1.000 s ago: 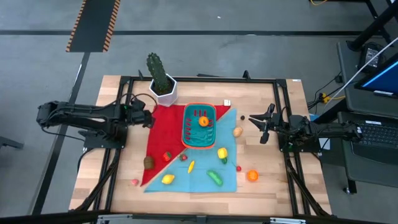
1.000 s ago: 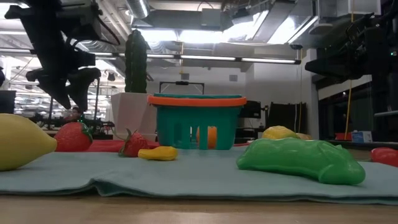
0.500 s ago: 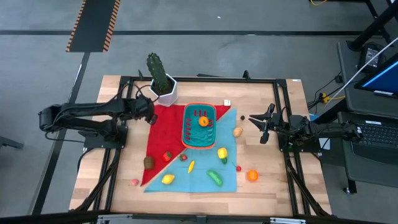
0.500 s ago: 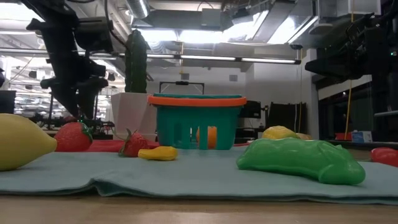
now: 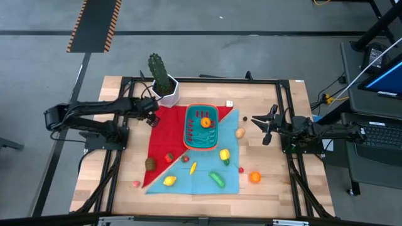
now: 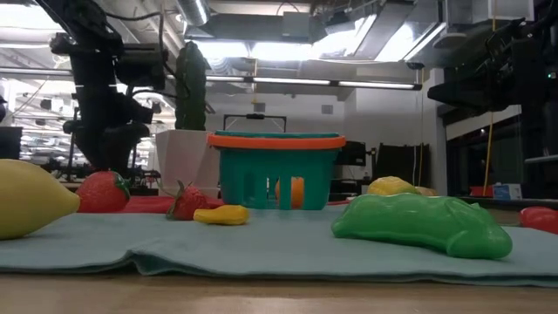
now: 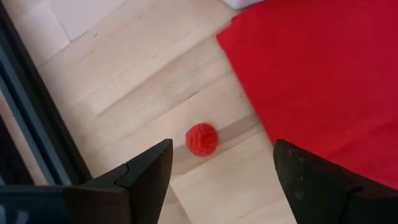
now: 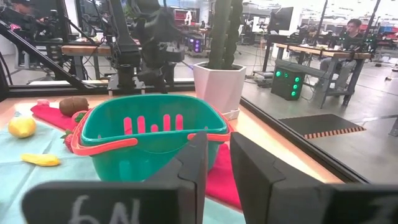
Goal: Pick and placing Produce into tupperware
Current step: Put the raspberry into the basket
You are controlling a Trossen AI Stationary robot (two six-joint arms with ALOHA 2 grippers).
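The teal tupperware [image 5: 201, 127] with its orange-red rim stands mid-table on a red and teal cloth, with an orange piece [image 5: 205, 122] inside. Several produce pieces lie around it: a yellow pepper [image 5: 224, 154], a potato [image 5: 240, 132], an orange [image 5: 255, 177], a green cucumber [image 5: 217, 179], a lemon [image 5: 169, 181] and a kiwi [image 5: 150, 163]. My left gripper [image 5: 152, 117] is open and points down at the red cloth's far left edge. A small red berry [image 7: 202, 139] lies on the bare wood below its fingers. My right gripper [image 5: 260, 125] is slightly open and empty, right of the tupperware.
A tall green cactus in a white pot [image 5: 163, 81] stands just beyond my left gripper. A black frame rail [image 7: 37, 137] runs close to the berry. The red cloth [image 7: 323, 74] starts right beside the berry. Bare wood lies along the table's near edge.
My left gripper has gone a little toward the table's right edge and down, ending over the red cloth's far left edge near the cactus pot. My right arm and the produce have kept still.
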